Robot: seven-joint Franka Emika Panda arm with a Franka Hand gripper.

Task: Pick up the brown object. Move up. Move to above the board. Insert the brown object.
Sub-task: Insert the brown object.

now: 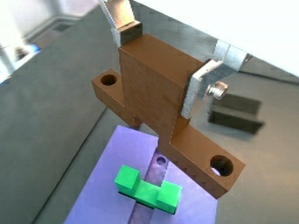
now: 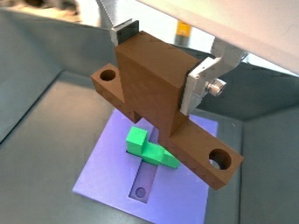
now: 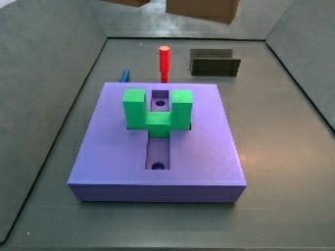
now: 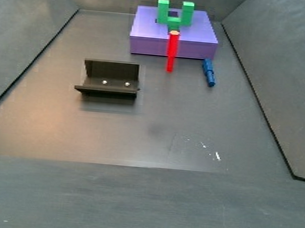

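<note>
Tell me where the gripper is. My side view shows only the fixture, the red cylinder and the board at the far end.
Observer: The gripper is high above the board, shut on the brown object.
Operator: Is the piece lined up with the slot?
Observer: No, its bar is turned crosswise to the slot. In a wrist view the slot and the green block lie right under the piece's bar.
Operator: Is it touching the board?
Observer: No. In a side view the brown object shows only at the top edge, well clear of the board.
</note>
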